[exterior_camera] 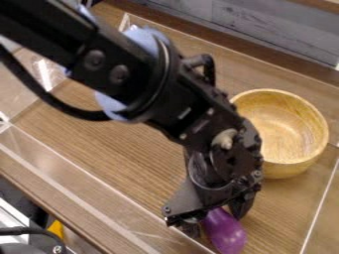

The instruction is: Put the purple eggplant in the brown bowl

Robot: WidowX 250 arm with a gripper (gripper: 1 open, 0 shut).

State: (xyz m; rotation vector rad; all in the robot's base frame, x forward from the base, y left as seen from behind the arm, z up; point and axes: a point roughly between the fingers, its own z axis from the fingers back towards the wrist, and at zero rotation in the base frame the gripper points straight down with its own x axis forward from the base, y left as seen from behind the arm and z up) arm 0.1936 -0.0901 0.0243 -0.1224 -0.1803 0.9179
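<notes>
The purple eggplant (227, 232) lies on the wooden table near the front edge, its upper end hidden under my gripper. My gripper (209, 209) points down over it with its jaws open, one black fingertip (177, 211) to the left of the eggplant and the other on its right. The eggplant rests on the table between the fingers; I cannot tell whether they touch it. The brown bowl (302, 124) stands empty to the upper right, apart from the gripper.
The black arm with a blue joint cover (133, 60) reaches in from the upper left over the table. A clear plastic wall (324, 213) borders the table on the right and a clear rim (93, 203) runs along the front. A grey wall stands behind.
</notes>
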